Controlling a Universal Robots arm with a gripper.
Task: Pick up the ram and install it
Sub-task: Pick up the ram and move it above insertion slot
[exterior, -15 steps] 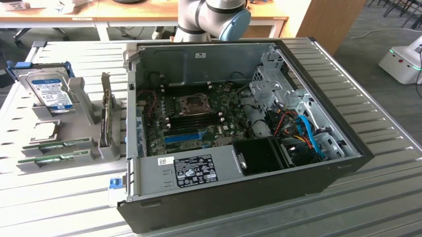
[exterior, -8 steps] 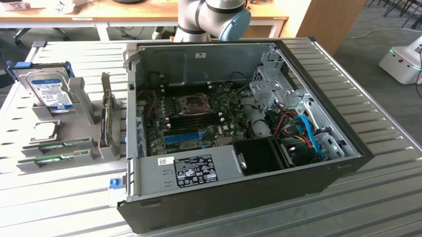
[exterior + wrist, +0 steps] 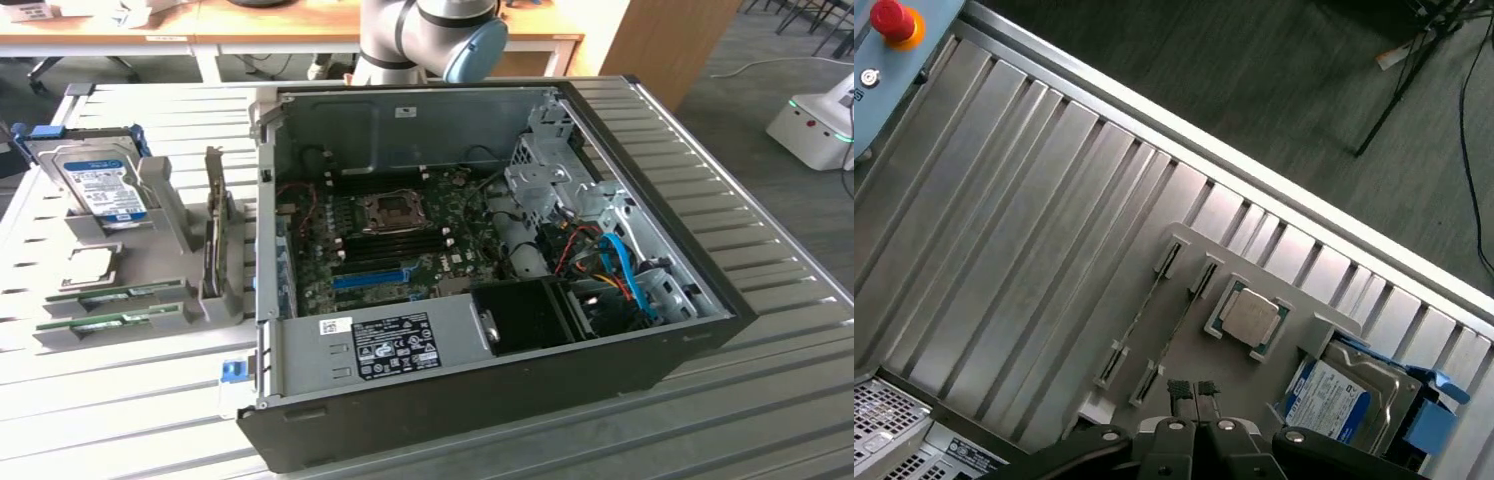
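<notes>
End effector (image 3: 1192, 388) hovers over the grey plastic holder (image 3: 171, 195), black jaws pressed together, gripping nothing. Slotted in that holder lies the ram (image 3: 118, 295), a thin green stick with a white label, its twin (image 3: 104, 322) just beside it; neither label is readable. At the holder's other end stands a hard drive (image 3: 104, 185) with a blue-and-white sticker, print too small to read. A ribbed metal worktop (image 3: 134, 410) lies beneath the holder.

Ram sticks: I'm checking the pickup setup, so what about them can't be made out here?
Ram sticks: labels and chips too small in the exterior view; edge-on in the wrist view.
Memory slots: exterior view, too small to judge their latches.
Arm: exterior view, cut off by the top edge.
Holder: wrist view, near edge hidden behind the shut hand.
</notes>
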